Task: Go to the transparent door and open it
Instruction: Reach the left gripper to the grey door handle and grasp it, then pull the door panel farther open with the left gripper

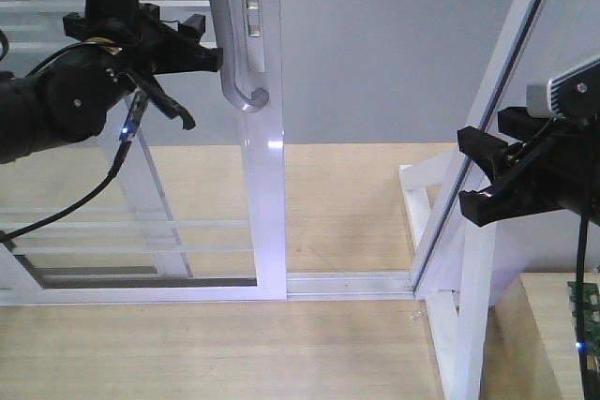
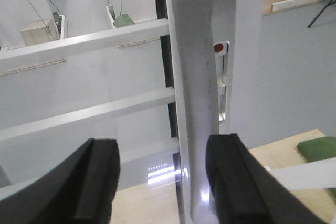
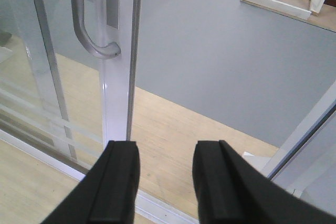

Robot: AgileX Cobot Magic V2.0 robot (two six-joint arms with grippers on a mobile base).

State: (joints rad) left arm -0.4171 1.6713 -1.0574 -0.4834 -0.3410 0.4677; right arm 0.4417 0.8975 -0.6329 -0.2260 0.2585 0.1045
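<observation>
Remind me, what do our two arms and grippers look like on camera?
Both are matte black with blocky fingers. The left gripper carries a white-topped housing, a looping black cable and a small blue light. The right gripper has a grey module and a hanging black cable.

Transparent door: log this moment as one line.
transparent door: partly open | left gripper: open at handle | right gripper: open, empty

Light bright, even and diffuse in all views; shadows faint. I note a small glare spot on the stile of the transparent door (image 1: 275, 144) in the front view, and streaked reflections low in the left wrist view. The left gripper (image 2: 163, 145) and right gripper (image 3: 165, 150) render soft and out of focus in the wrist views, while the backgrounds stay sharp.
</observation>
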